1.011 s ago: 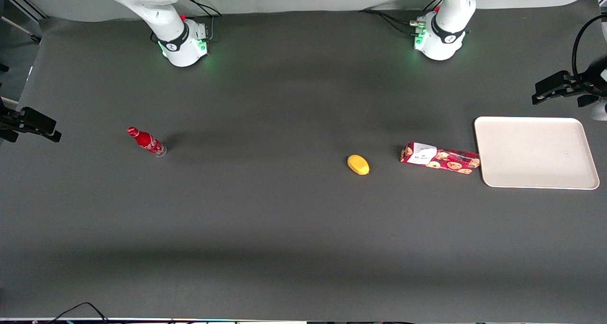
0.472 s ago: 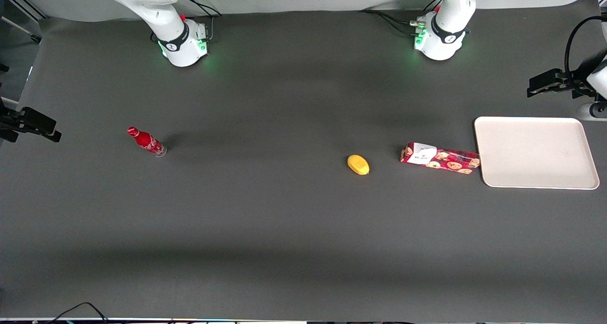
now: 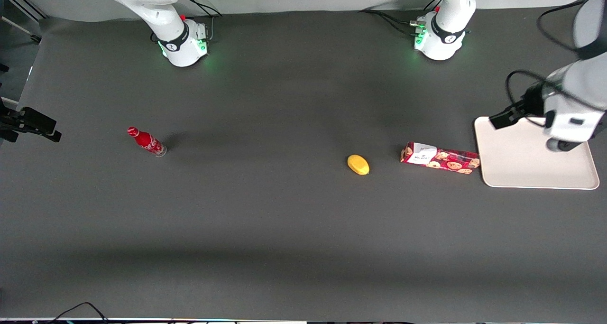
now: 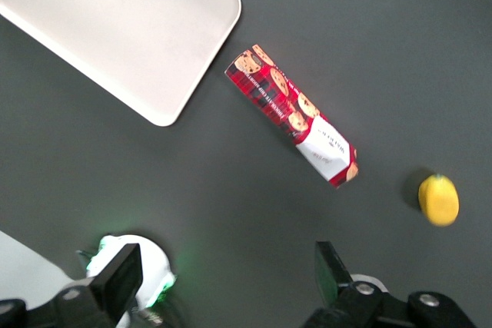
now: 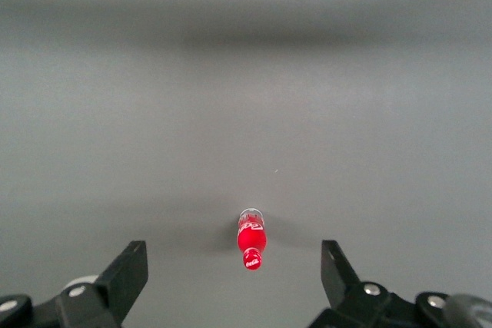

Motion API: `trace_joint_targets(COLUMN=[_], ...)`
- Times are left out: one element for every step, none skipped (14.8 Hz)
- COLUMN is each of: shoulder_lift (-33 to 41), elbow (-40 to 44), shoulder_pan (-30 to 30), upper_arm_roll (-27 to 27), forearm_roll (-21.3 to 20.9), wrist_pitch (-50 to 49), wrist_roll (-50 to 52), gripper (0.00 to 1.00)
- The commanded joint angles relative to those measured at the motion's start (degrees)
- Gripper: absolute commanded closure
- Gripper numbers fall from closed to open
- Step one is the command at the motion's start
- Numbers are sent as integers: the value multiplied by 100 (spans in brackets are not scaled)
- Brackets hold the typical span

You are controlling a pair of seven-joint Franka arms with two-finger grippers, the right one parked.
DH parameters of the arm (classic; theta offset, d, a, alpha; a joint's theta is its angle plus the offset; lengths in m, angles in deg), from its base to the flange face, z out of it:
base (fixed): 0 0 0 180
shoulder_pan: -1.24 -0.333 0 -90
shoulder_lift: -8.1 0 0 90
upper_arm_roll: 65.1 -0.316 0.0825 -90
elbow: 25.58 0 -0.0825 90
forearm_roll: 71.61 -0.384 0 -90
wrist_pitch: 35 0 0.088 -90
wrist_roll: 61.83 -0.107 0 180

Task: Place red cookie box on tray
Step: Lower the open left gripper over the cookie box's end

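Nearest the front camera of the things on the dark surface (image 3: 284, 229) lies the yellow fruit (image 3: 358, 164), small and oval, alone near the middle. Just at its three o'clock in the front view, a short gap away, the red cookie box (image 3: 440, 158) lies flat, its long side running roughly from nine to three o'clock, with the white label (image 3: 423, 153) at the end toward the fruit. The other end of the box sits just beside the rim of the tray (image 3: 521, 167), very close to it or touching; which one cannot be told. The box is on the surface, not on the tray. The tray is a wide off-white rectangle with rounded corners, lying flat toward the working arm's end of the surface.

Toward the parked arm's end, at about nine o'clock from the fruit and well apart, a small red soda bottle (image 3: 146, 142) stands on the surface.

The tool (image 4: 227, 282) hangs high above the tray's edge farther from the front camera, touching nothing. In the wrist view its two fingers (image 4: 119, 278) are spread wide with nothing between them, and the box (image 4: 292, 116), the tray (image 4: 115, 36) and the fruit (image 4: 438, 200) all lie well below.
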Motion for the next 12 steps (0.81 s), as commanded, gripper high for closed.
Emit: trace_joint_targets(shoulder_lift=[119,120,85,59,6,-116,-204,-249,-354,-494,-600,-644], elbow=[-1408,-1796,-2104,-2438,-2702,-2896,-3081,-3266,-3381,-3408,-3478,-3609], shoulder_pan=[-22,-22,-22,-13,-4,5,13,13,13,22,22,22], upper_arm_roll=[-2,-10,-11,-2,-2,7,7,7,7,7,7,7], forearm_roll=[41,41,41,41,41,41,41,41,41,41,32,23], wrist_pitch=[1382,1840,2288,2841,3377,3774,4143,4547,4934,5156,5340,5656], wrist_roll=[775,784,845,976,1099,1118,1135,1144,1153,1162,1188,1197], gripper=[0,0,0,0,0,0,0,0,0,0,0,0])
